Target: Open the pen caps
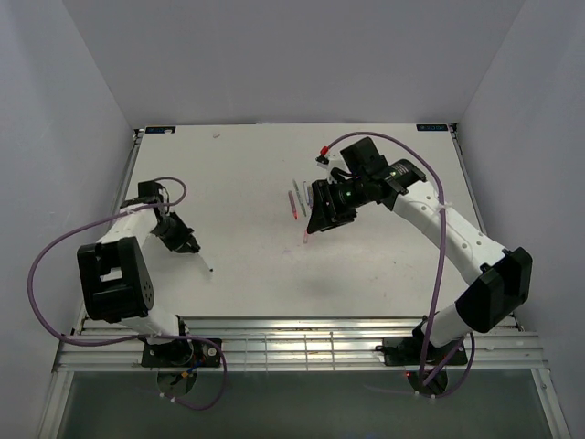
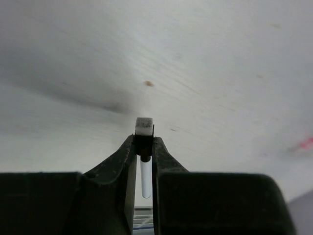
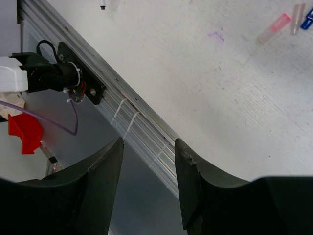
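Overhead, the pens [image 1: 294, 197] lie on the tabletop [image 1: 238, 165] just left of the right claw [image 1: 318, 222], and the left claw [image 1: 190, 244] sits well left of it. At the left wrist, that claw is clamped tight on a thin clear pen [image 2: 145, 178], whose white end pokes out past the fingertips. At the right wrist, the right claw's fingers [image 3: 188, 176] stand apart with nothing between them, and a pink cap [image 3: 274, 28] and a blue cap [image 3: 307, 20] lie well beyond it.

Left gripper [image 2: 145, 143] pinching a pen [image 2: 144, 126], white end protruding, pale table [image 2: 225, 68]
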